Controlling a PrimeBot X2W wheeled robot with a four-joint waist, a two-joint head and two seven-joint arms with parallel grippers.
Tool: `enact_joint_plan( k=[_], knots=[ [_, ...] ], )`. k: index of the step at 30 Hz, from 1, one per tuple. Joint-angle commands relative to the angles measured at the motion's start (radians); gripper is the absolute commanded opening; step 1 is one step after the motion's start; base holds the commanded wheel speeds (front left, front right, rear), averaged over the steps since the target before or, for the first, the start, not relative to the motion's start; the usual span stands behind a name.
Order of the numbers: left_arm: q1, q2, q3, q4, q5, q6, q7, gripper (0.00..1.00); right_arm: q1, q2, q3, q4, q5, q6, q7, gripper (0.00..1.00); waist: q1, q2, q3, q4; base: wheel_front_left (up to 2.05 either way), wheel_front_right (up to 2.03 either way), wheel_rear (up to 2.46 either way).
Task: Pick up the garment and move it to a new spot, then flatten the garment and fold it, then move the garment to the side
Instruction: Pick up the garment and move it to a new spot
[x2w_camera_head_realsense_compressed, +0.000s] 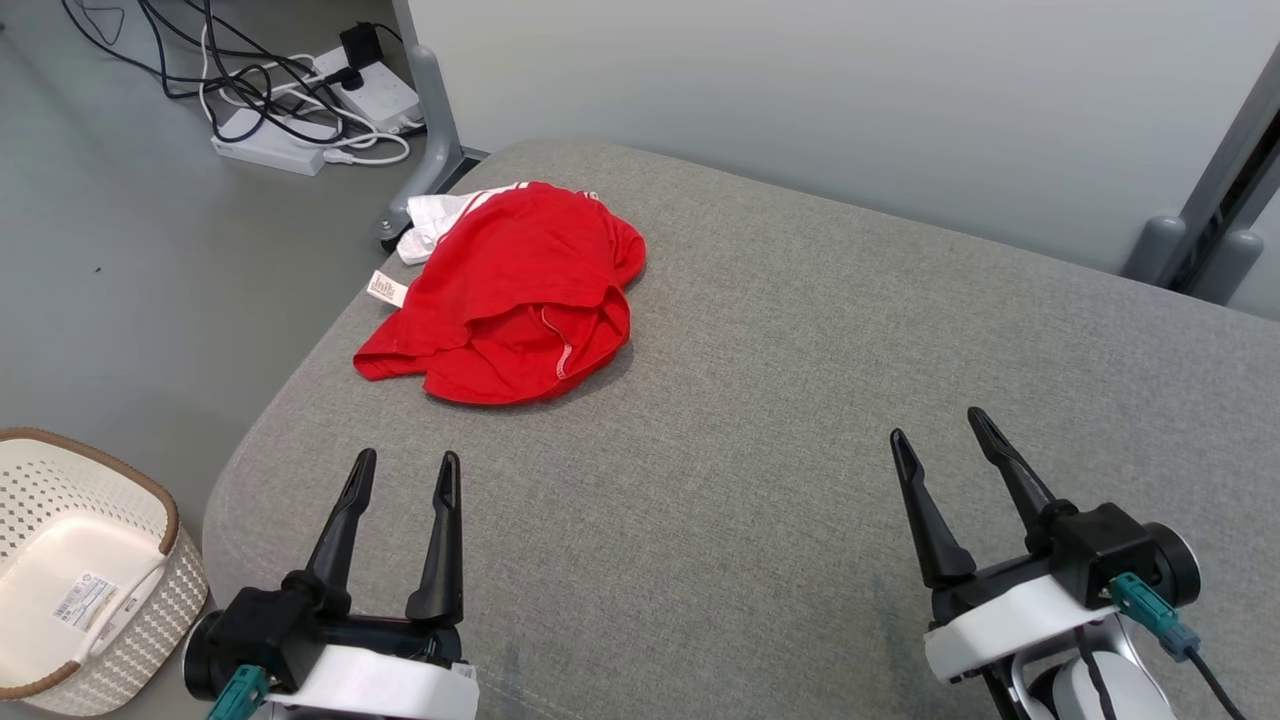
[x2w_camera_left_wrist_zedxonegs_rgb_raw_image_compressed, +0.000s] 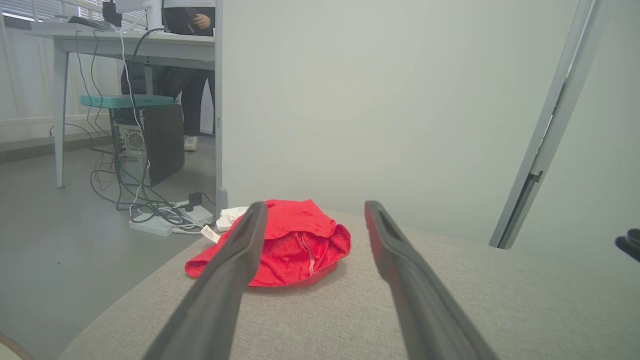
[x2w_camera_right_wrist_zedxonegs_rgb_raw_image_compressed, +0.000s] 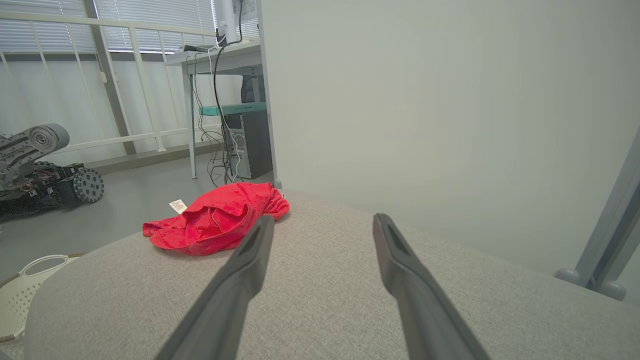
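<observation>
Step in hand: the first one, the pick-up, not yet begun. Your left gripper (x2w_camera_head_realsense_compressed: 409, 458) has its two long dark fingers spread wide with nothing between them. Your right gripper (x2w_camera_head_realsense_compressed: 936, 426) is the same, released and empty. Both hang well above the near part of the broad grey woven-fabric cushion (x2w_camera_head_realsense_compressed: 760, 330). The crumpled red cloth garment (x2w_camera_head_realsense_compressed: 510, 300) lies in a loose heap well ahead of the left gripper and a little to its inner side, clear of both sets of fingers. From the right gripper it is ahead and far over to the left. The heap sits close to the cushion's far left edge, with a white part (x2w_camera_head_realsense_compressed: 430, 215) at its far end and a small white care label (x2w_camera_head_realsense_compressed: 386, 288) right at that edge. Judgement: the left arm is the better placed. The next move calls for a forward reach, a descent onto the near raised fold, and a pinch that takes cloth only, not the cushion cover. Bring the right across if you want a two-point lift. The white perforated plastic basket (x2w_camera_head_realsense_compressed: 150, 480) on the floor, outboard of the left gripper, looks clear of that path.
</observation>
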Motion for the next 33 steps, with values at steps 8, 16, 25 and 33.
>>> enact_joint_plan(
  k=[8, 16, 25, 33],
  knots=[
    [-0.043, 0.003, 0.042, 0.032, -0.010, -0.025, 0.000, 1.00, 0.018, -0.006, -0.011, -0.023, -0.037, -0.001, -0.005, 1.00, 0.0000, 0.0000, 0.021, -0.002, 0.00, 0.00, 0.00],
    [-0.203, 0.010, 0.115, 0.153, -0.005, -0.090, 0.000, 1.00, -0.038, -0.013, -0.021, -0.125, -0.115, -0.001, 0.055, 1.00, 0.0000, 0.0000, 0.162, -0.034, 0.00, 0.00, 0.00],
    [-0.490, 0.123, 0.110, 0.408, -0.115, -0.131, 0.044, 1.00, -0.141, -0.036, 0.032, -0.356, -0.153, -0.001, 0.201, 1.00, 0.0000, 0.0000, 0.348, -0.118, 0.00, 0.00, 0.00],
    [-0.731, 0.213, 0.028, 0.601, -0.302, -0.132, 0.233, 1.00, -0.203, -0.057, 0.071, -0.506, -0.174, -0.001, 0.301, 1.00, 0.0000, 0.0000, 0.456, -0.179, 0.00, 0.00, 0.00]
  ],
)
